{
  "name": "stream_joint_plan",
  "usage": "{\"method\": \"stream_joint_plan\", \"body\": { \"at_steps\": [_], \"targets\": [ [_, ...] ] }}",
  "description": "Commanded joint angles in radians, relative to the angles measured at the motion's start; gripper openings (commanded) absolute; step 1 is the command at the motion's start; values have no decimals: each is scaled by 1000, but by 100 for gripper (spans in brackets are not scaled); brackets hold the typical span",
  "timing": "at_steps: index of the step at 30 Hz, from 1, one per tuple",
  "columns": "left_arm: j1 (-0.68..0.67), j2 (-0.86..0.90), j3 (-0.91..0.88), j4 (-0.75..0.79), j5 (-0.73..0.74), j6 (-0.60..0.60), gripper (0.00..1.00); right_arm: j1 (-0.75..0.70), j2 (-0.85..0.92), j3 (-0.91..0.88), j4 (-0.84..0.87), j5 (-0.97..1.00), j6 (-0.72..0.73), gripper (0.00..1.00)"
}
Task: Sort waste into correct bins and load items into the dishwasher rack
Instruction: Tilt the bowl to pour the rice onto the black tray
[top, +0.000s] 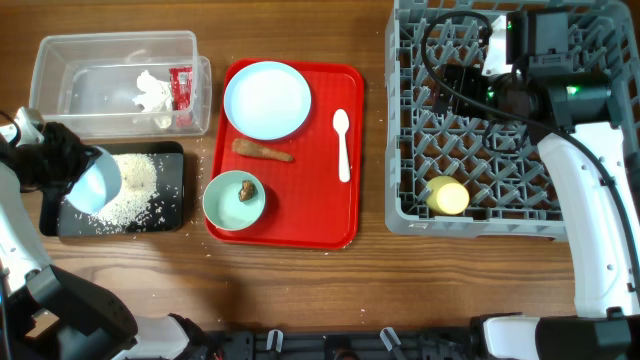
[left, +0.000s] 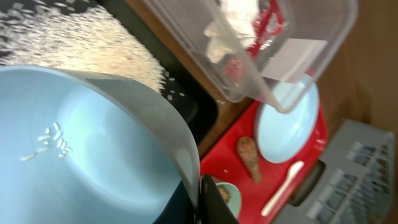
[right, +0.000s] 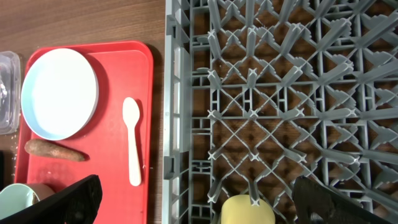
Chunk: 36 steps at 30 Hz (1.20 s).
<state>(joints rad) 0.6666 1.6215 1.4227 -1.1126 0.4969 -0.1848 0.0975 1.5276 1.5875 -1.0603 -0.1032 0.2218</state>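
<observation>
My left gripper (top: 72, 168) is shut on the rim of a pale blue-green bowl (top: 97, 183) and holds it tipped over the black tray (top: 170, 190). Loose rice (top: 135, 180) lies in the tray, and a few grains cling inside the bowl (left: 53, 138). The clear tub (top: 60, 60) holds white tissue (top: 152, 90) and the red-and-white wrapper (top: 181, 88). The red serving tray (top: 320, 215) carries the blue plate (top: 267, 100), the orange-brown stick (top: 262, 151), the white spoon (top: 342, 145) and a second bowl (top: 228, 205) holding the brown lump (top: 247, 190). My right gripper (right: 196, 202) is open above the grey rack (top: 500, 150), which holds the yellow cup (top: 447, 196).
A few rice grains lie scattered on the wooden table round the black tray. The rack's upright pegs (right: 280, 93) fill the right side. The right arm's cable (top: 440, 60) loops over the rack.
</observation>
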Motion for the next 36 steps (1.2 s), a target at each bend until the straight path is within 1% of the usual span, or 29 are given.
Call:
{"method": "stream_joint_plan", "body": {
  "at_steps": [1, 2, 4, 6, 9, 11, 12, 15, 17, 20, 23, 25, 26, 27, 28, 29, 30, 32, 34, 36],
  "targets": [
    [-11, -19, 16, -3, 120, 118, 4, 4, -5, 9, 3, 16, -10, 100],
    [-7, -19, 16, -13, 285, 195, 4, 4, -5, 9, 3, 13, -10, 100],
    [9, -19, 16, -25, 422, 231, 4, 4, -5, 9, 2, 12, -10, 100],
    [37, -19, 16, -41, 476, 234, 4, 4, -5, 9, -5, -14, -10, 100],
    [112, -12, 16, -56, 517, 234, 4, 4, -5, 9, -15, -54, -13, 100],
    [163, 8, 16, -56, 623, 234, 4, 4, -5, 9, -11, -47, -25, 100],
    [188, 27, 15, -59, 714, 234, 4, 4, -5, 9, -8, -47, -43, 100],
    [216, 79, 15, -84, 898, 238, 4, 4, -5, 9, -7, -44, -53, 100],
    [216, 112, 14, -88, 977, 256, 4, 4, -5, 9, -13, -44, -58, 100],
    [220, 168, 14, -79, 993, 225, 4, 4, -5, 9, -17, -44, -58, 100],
    [222, 198, 14, -168, 1078, 268, 4, 4, -5, 9, -3, -43, -66, 100],
    [222, 198, 14, -172, 1081, 269, 4, 4, -5, 9, 0, -43, -66, 100],
    [222, 198, 14, -212, 1081, 246, 4, 4, -5, 9, 0, -44, -65, 100],
    [219, 198, 14, -265, 1080, 274, 4, 4, -5, 9, 0, -44, -64, 100],
    [220, 198, 14, -237, 1080, 308, 4, 4, -5, 9, 0, -44, -64, 100],
    [227, 199, 14, -191, 1064, 305, 4, 4, -5, 9, 1, -44, -63, 100],
    [230, 201, 14, -177, 1048, 277, 4, 4, -5, 9, 2, -44, -62, 100],
    [233, 201, 14, -196, 1053, 244, 4, 4, -5, 9, 0, -44, -62, 100],
    [233, 200, 14, -218, 1060, 244, 4, 4, -5, 9, -2, -44, -62, 100],
    [227, 198, 14, -273, 1059, 269, 4, 4, -5, 9, -3, -44, -63, 100]
  ]
}}
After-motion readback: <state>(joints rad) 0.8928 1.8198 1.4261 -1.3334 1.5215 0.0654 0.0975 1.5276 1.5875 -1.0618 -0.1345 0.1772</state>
